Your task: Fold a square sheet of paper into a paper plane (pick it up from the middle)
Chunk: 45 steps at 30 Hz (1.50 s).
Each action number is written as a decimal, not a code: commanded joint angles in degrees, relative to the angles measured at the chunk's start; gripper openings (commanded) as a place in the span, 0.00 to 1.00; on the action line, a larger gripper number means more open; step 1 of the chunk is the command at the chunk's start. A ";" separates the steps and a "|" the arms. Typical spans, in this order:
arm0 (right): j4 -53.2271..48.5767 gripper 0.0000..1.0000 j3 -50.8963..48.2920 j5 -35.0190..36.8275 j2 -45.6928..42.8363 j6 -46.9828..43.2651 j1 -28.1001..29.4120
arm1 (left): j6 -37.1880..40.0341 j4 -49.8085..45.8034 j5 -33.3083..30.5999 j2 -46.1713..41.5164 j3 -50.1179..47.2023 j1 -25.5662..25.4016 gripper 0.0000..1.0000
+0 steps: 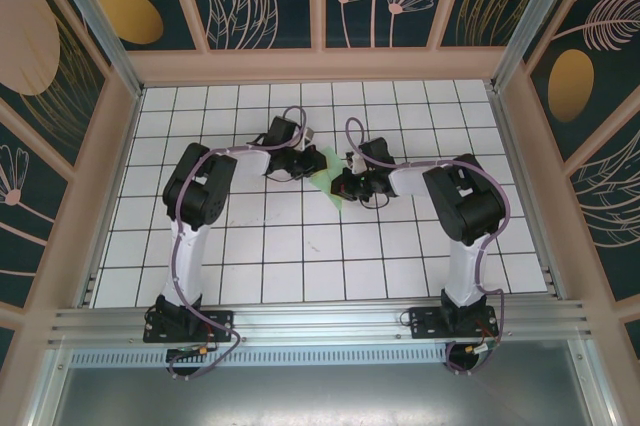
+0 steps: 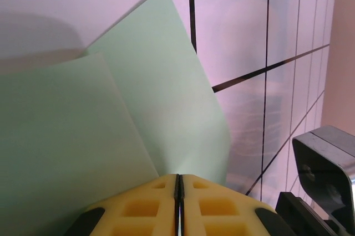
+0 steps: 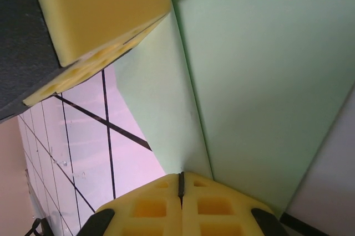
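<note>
The square sheet of paper (image 1: 322, 178), pale green, hangs just above the tiles between my two grippers. It is bent along a crease into two flaps. My left gripper (image 1: 308, 163) is slightly open at it from the left. In the left wrist view the paper (image 2: 155, 92) runs straight into the left gripper's (image 2: 178, 176) slightly open yellow pads. My right gripper (image 1: 344, 186) is shut on it from the right. The right wrist view has the folded paper (image 3: 266, 70) pinched in the right gripper (image 3: 181, 174), with the left gripper's yellow finger (image 3: 100, 9) close above.
The white grid-tiled table (image 1: 300, 256) stretches around the arms, inside wooden walls (image 1: 320, 66). A metal rail (image 1: 320, 321) runs along the near edge. The dark body of my right gripper (image 2: 321, 180) stands close beside the left one.
</note>
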 commanded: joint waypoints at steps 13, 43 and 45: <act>-8.89 0.00 -6.06 4.68 -0.37 -2.98 0.69 | 7.52 -17.40 -11.51 7.75 14.35 0.36 0.13; -6.57 0.00 -7.88 -0.58 -8.22 -4.36 -0.32 | 9.21 -30.37 -15.74 12.83 25.90 -0.28 0.12; -6.00 0.00 -5.19 -1.69 -9.91 -3.69 -0.80 | 8.50 -28.78 -14.75 11.33 23.25 -0.65 0.12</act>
